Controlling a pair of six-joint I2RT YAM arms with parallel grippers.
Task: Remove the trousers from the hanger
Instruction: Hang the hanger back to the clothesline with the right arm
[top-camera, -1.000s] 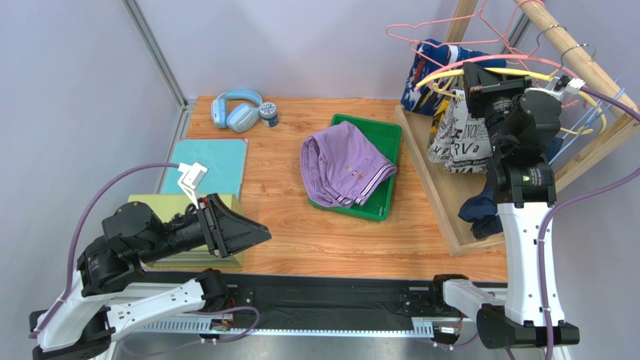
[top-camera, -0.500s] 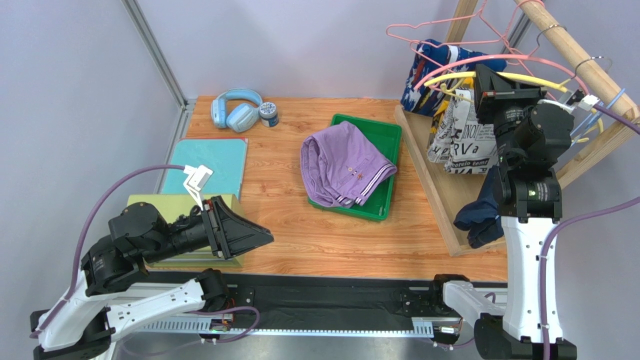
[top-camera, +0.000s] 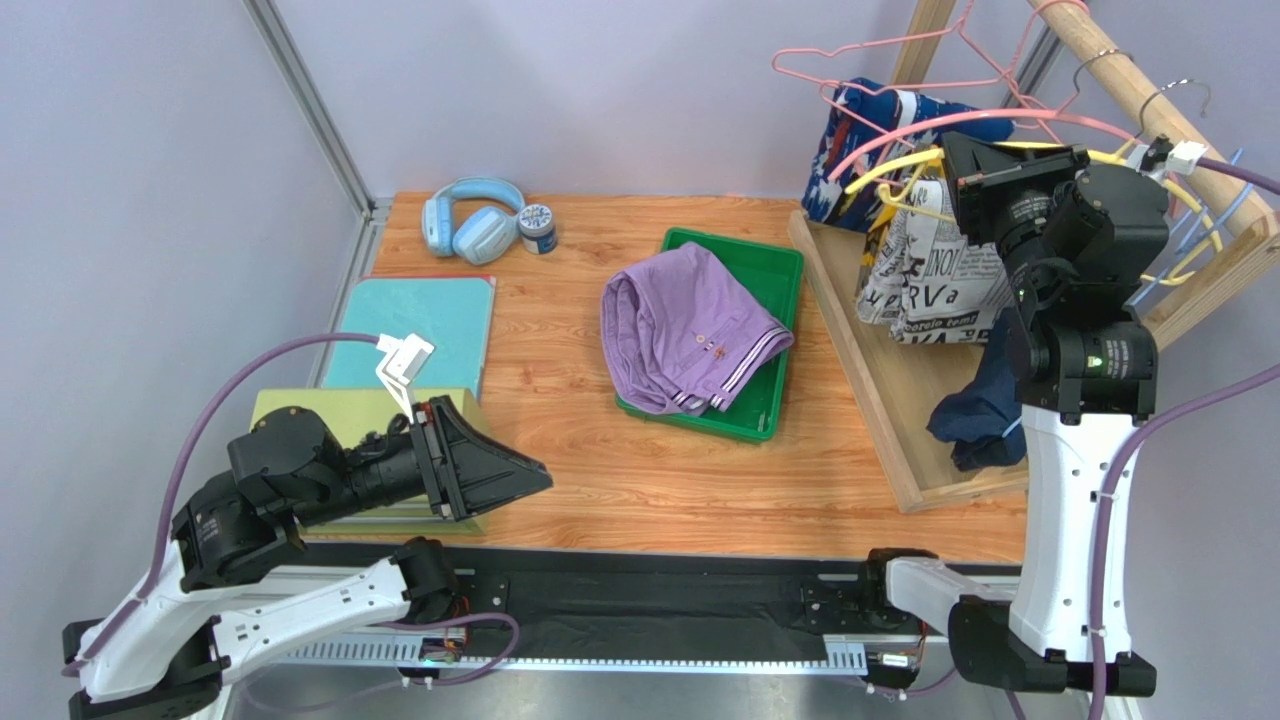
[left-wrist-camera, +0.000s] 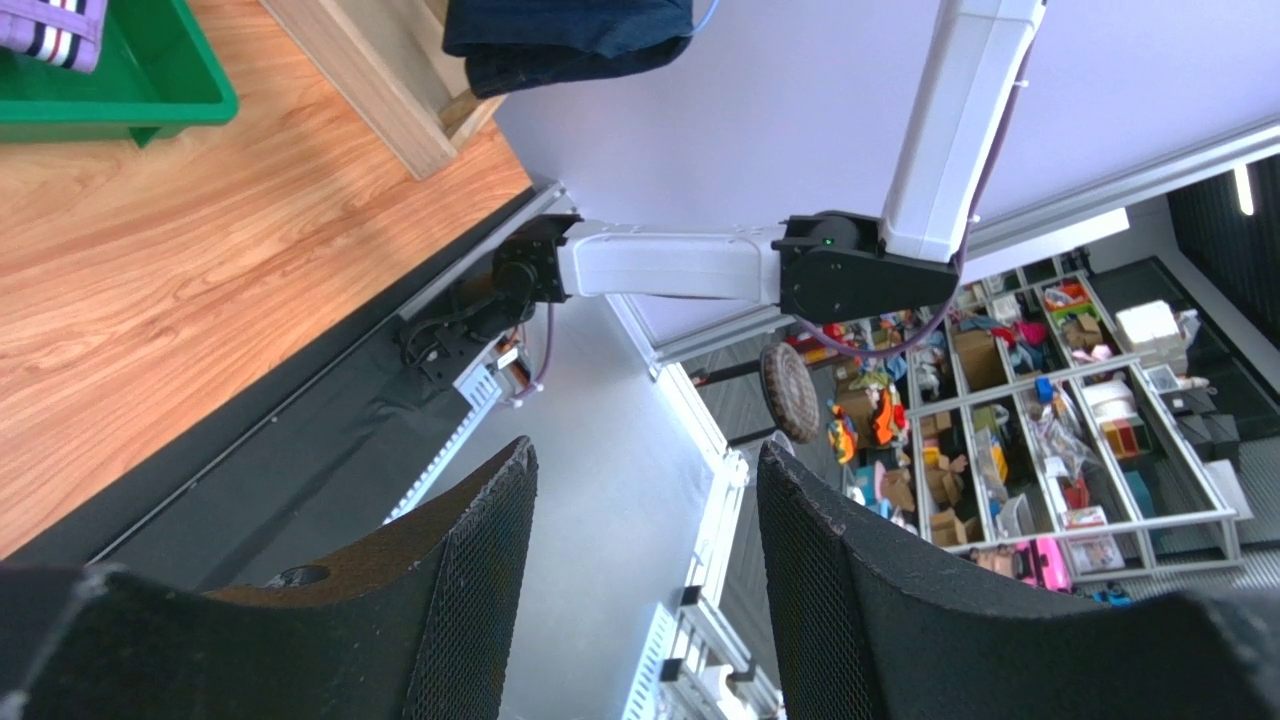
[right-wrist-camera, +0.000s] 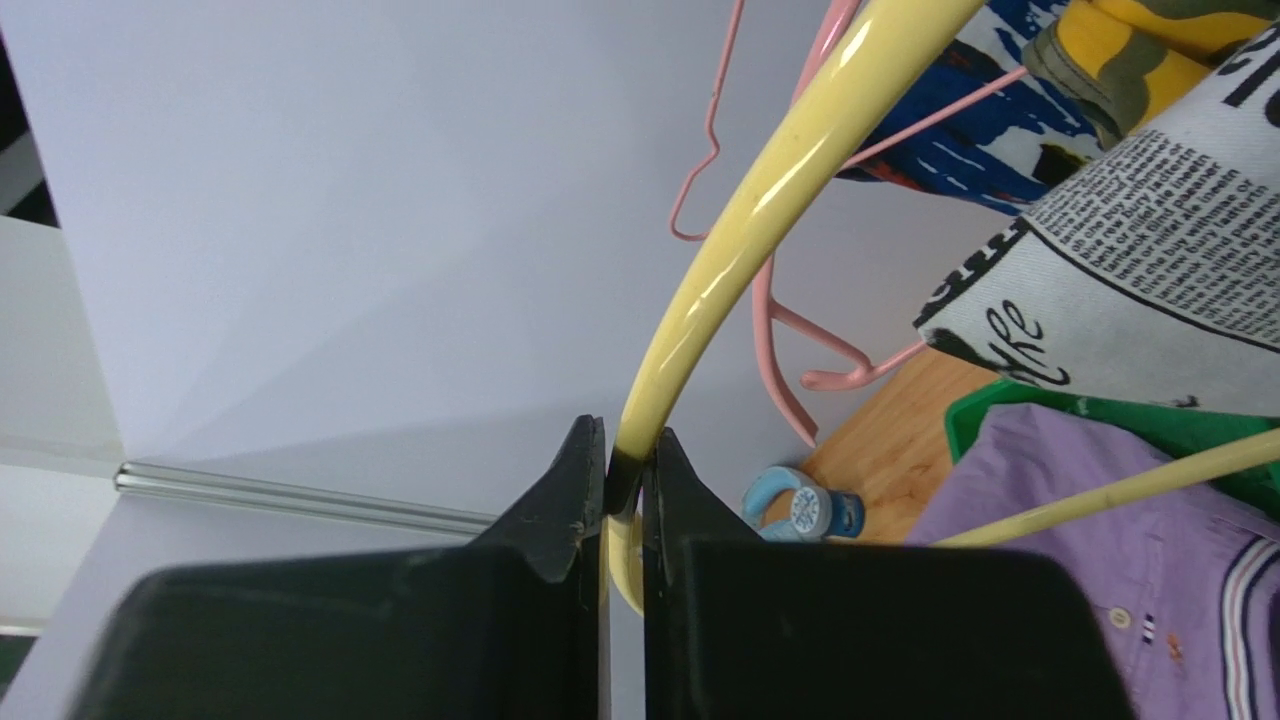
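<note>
Newsprint trousers (top-camera: 920, 282) hang at upper right, where the right gripper (right-wrist-camera: 621, 458) pinches the yellow hanger (right-wrist-camera: 759, 188); left gripper (left-wrist-camera: 646, 465), lower left, is partly open, empty.

Robot lab, grey partition walls (top-camera: 601, 90); cluttered storage shelves (left-wrist-camera: 1052, 435)

Bright cloth on an orange-brown wooden table (top-camera: 571, 435)

Centre of the overhead view: plain purple trousers (top-camera: 684, 330) in a green tray (top-camera: 777, 258). Upper right: black-and-white newsprint trousers (top-camera: 920, 278), blue-white-red print trousers (top-camera: 860, 128), a yellow hanger (right-wrist-camera: 744, 210) and a pink hanger (top-camera: 962, 117); below them, dark blue denim trousers (top-camera: 977, 417). Top right corner of the right wrist view: yellow-olive camouflage trousers (right-wrist-camera: 1145, 33). Upper left: pale blue headphones (top-camera: 473, 218). Left: a teal sheet (top-camera: 428, 323) and an olive-yellow pad (top-camera: 304, 402).
</note>
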